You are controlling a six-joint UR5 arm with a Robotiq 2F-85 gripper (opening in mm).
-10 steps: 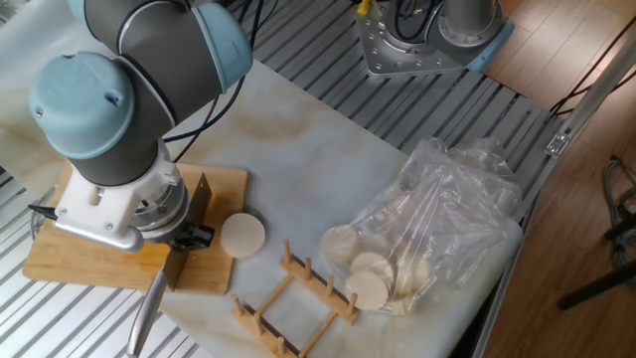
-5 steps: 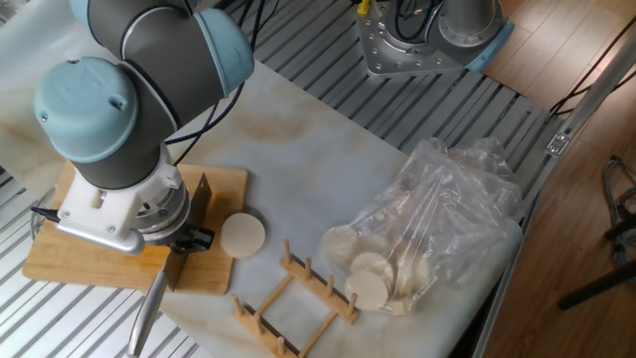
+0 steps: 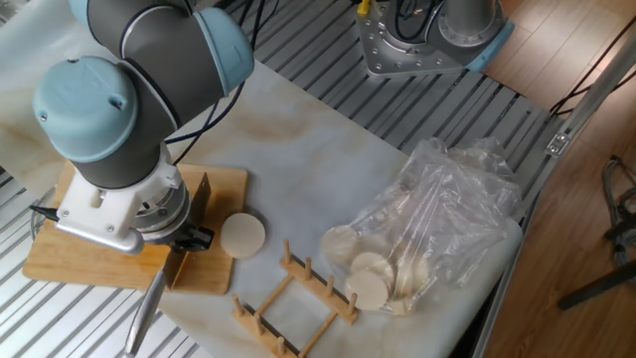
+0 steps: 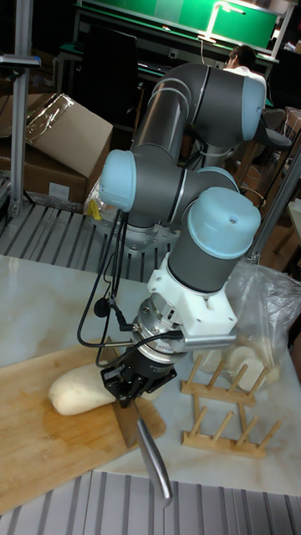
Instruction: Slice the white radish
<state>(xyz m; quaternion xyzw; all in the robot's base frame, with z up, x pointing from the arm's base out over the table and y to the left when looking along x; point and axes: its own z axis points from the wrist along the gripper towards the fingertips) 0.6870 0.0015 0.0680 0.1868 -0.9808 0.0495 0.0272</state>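
The white radish [image 4: 77, 393] lies on the wooden cutting board [image 4: 42, 451], rounded end to the left; its right part is hidden under my gripper [image 4: 135, 383]. In the fixed view the arm covers the radish body. There, a thick cream round disc [image 3: 242, 236] sits at the board's [image 3: 227, 185] right edge, just right of the dark knife blade [image 3: 202, 199]. My gripper [image 3: 189, 239] is shut on a knife, whose metal handle [image 3: 147, 310] [image 4: 155, 464] sticks out toward the table's front.
A wooden peg rack [image 3: 290, 303] [image 4: 227, 401] stands right of the board. A clear plastic bag [image 3: 437, 224] holding pale round slices lies further right. The arm's metal base [image 3: 412, 40] is at the back. A cable [image 4: 104, 276] hangs beside the wrist.
The arm has not moved. Knife, disc and board stay where they were.
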